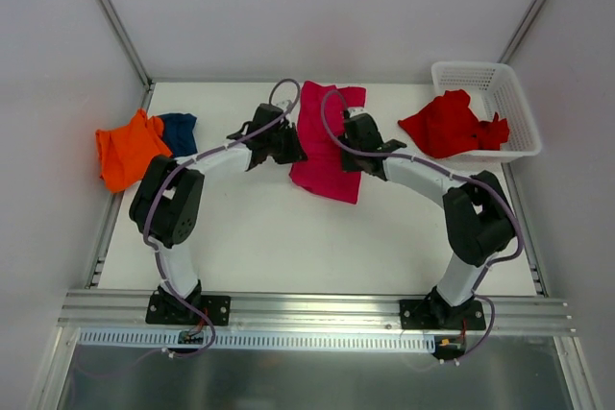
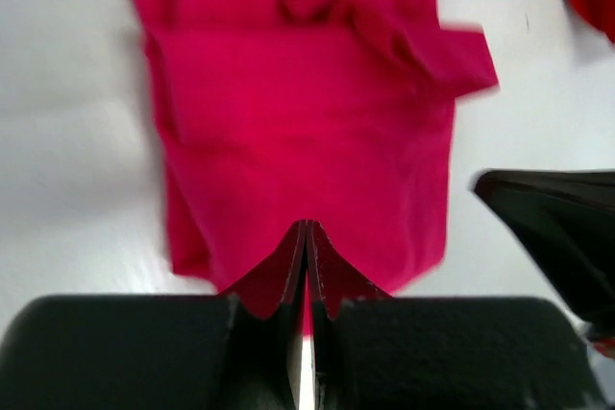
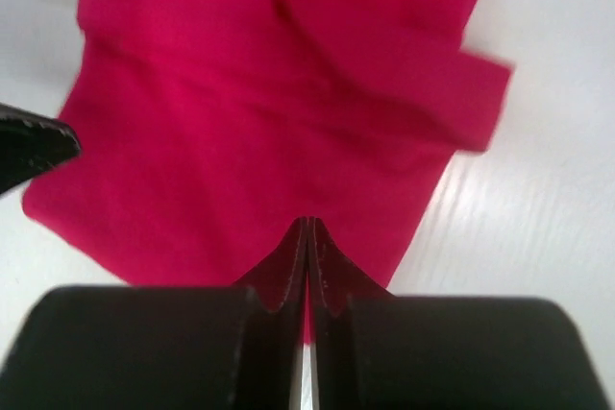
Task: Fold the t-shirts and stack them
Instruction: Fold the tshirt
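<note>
You are at the 3rd shirt, folding step, two stacked already. The pink shirt (image 1: 327, 180) lies in the middle of the table (image 1: 288, 237) as a long strip, sides already turned in, one sleeve still sticking out to the side.

The left gripper (image 2: 306, 237) is at the strip's left edge and the right gripper (image 3: 307, 232) at its right edge, near each other. Both have fingers pressed together. In the wrist views I see no cloth caught between the tips, but the tips are very close to the cloth, so I cannot fully exclude a thin pinch.

Other shirts:
- Orange shirt (image 1: 125, 153) and navy shirt (image 1: 180, 130) lie folded and overlapping at the far left.
- Red shirt (image 1: 447, 124) hangs over the left rim of the white basket (image 1: 509, 93) at the far right.

Next move, imo: open both grippers, take the near corners of the strip, and bring the near end over the far end, both arms at the same pace so the edges stay aligned. Tuck the loose sleeve in first, otherwise the fold comes out uneven.
</note>
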Motion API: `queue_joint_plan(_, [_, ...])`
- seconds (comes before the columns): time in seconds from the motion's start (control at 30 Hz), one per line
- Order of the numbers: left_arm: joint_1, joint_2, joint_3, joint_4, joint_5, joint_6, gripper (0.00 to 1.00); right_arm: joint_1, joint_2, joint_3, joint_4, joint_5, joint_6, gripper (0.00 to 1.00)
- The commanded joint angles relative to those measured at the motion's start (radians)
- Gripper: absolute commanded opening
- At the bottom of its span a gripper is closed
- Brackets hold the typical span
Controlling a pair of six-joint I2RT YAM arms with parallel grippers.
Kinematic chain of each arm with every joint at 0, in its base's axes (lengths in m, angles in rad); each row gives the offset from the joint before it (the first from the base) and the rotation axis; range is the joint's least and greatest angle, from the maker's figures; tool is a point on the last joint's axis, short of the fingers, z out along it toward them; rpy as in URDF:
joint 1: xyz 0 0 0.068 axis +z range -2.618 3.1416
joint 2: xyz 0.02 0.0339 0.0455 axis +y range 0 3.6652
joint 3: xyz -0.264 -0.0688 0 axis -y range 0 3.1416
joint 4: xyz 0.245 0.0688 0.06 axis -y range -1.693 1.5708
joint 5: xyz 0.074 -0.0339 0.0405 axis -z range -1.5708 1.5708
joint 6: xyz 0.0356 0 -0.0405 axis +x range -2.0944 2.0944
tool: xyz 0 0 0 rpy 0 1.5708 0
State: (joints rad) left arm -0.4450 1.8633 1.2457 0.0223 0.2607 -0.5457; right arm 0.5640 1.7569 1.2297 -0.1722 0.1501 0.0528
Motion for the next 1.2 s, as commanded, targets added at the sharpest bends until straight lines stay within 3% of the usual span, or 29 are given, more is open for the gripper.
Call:
queue_joint_plan(0.0, [-0.058,-0.108,-0.080,0.060,0.011,-0.040,0.00,0.020,-0.051,-0.070,0.037,-0.003,0.041,0.00])
queue_joint_plan(0.47, [-0.101,-0.072,-0.138,0.122,-0.006,-0.045,0.00,0.060,0.127,0.020,0.063,-0.041,0.065,0.01])
queue_joint_plan(0.9, [-0.103,0.134,-0.014,0.070,-0.100,-0.007,0.00,0.059,0.173,0.162,-0.009,-0.011,0.024,0.00])
queue_joint_plan(1.17, [-0.103,0.151,-0.015,0.036,-0.153,0.004,0.00,0.027,0.254,0.286,-0.053,-0.029,0.001,0.01])
